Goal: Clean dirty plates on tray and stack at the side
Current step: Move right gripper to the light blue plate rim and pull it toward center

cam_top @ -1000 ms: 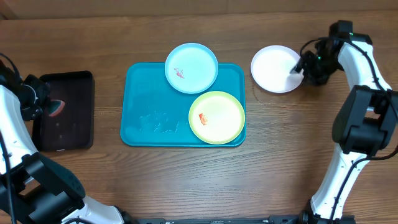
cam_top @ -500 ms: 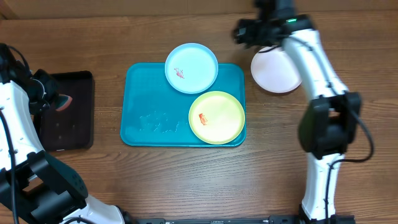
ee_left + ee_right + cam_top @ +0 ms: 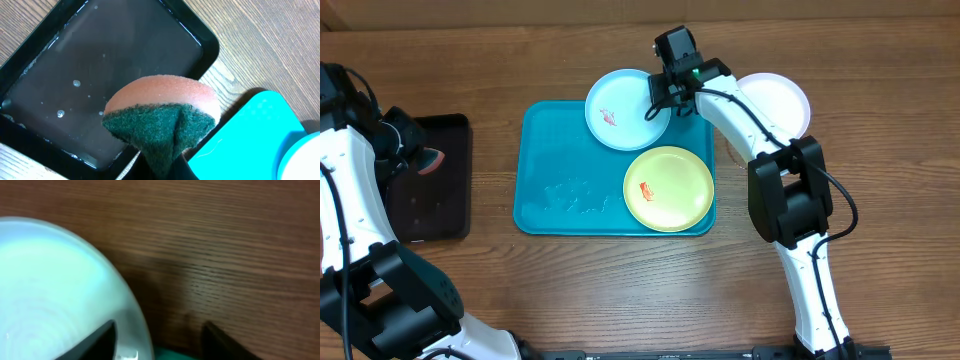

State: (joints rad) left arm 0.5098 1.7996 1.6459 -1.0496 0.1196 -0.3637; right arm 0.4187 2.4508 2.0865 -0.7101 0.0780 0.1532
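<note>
Moved: my right arm point(image 3: 720, 95) has swung off the white plate point(image 3: 788, 95) at the upper right. It now sits at the right rim of the light blue plate point(image 3: 618, 112), top centre. My left arm point(image 3: 350, 190) has barely shifted.
Yellow-green plate point(image 3: 668, 190): nearest me, flat in the lower right of the tray point(image 3: 560, 150). It has an orange-red smear left of its middle, and neither arm is near it.
Tray: teal, mid-frame on the bench point(image 3: 620, 290). Its left half is bare apart from a wet-looking patch.
Left jaws: closed on the sponge point(image 3: 165, 117), green scouring face toward the wrist camera, orange back behind. They hang over the right edge of the black tray point(image 3: 60, 75), which holds a film of water, at the left of the overhead frame. They are well apart from the plates.
Light blue plate: overlaps the tray's far rim. A red smear shows left of its middle, so it is not cleaned.
Right jaws: spread, astride the plate's right rim. One of the fingers point(image 3: 102, 340) is over the plate and the other is outside it. I cannot tell whether either touches.
White plate: farthest, off the tray on bare bench near its upper right corner. I can see no smear on it.
Meaning: I judge the white plate done and parked as the base of the stack, with the blue plate next. My right jaws need to close on that rim to steady it. The sponge then has to cross about half the teal tray to reach the smear.
</note>
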